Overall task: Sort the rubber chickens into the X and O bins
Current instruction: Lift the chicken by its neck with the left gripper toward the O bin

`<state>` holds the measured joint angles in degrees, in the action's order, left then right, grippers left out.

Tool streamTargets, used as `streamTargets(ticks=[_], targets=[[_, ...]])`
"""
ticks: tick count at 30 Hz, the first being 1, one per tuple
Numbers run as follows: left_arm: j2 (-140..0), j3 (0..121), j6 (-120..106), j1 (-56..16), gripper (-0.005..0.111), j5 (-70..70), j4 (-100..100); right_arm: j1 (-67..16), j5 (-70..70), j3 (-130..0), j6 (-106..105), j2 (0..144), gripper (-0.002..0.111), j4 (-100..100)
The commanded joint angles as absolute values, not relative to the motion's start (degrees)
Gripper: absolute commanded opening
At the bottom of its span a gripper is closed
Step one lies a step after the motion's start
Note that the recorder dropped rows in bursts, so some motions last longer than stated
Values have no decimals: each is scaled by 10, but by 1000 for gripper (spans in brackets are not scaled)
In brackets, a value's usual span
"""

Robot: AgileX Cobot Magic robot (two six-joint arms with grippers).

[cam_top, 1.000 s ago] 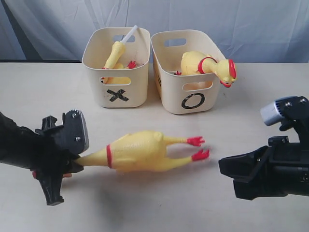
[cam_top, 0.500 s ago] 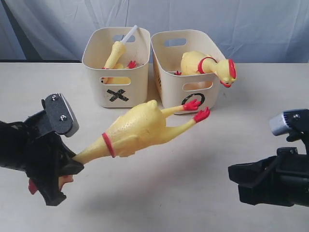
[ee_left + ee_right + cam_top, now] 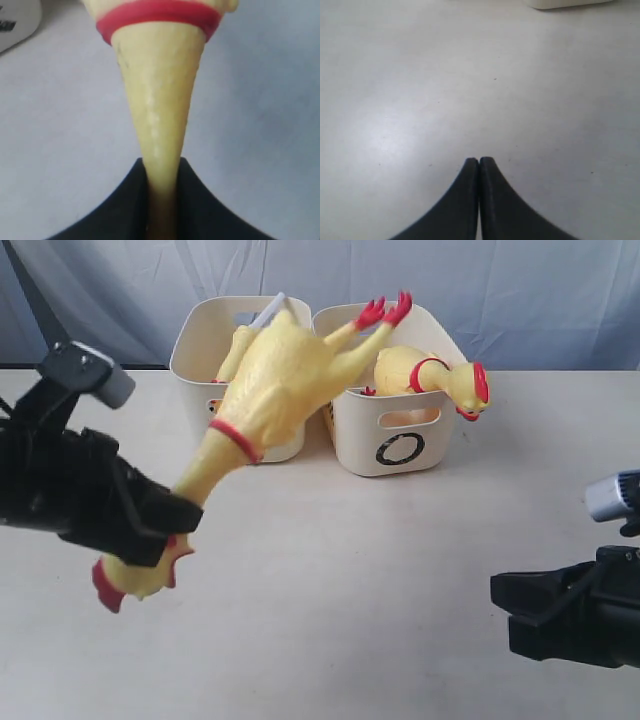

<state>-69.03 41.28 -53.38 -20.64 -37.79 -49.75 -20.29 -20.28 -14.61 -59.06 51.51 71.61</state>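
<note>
The left jaws pinch the thin neck of the big chicken [image 3: 270,380]; the right jaws are shut on nothing, well above the near right corner of the tabletop [image 3: 350,570]. A second ago this chicken lay flat on the tabletop, and now it is up in the air, head down by the jaws and red feet up near the bin tops. I think it belongs in the X bin, not the O bin [image 3: 400,445], where another fat chicken [image 3: 420,370] lies.
</note>
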Motion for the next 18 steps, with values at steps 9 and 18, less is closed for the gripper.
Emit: streamTargets(ticks=[9,18], targets=[[-773,534,-527,-207,0,-486,-776,-200,-209,-144,-592,511,0,727],[-865,582,-527,-207,0,-531,-908,-200,-208,-144,-592,511,0,728]])
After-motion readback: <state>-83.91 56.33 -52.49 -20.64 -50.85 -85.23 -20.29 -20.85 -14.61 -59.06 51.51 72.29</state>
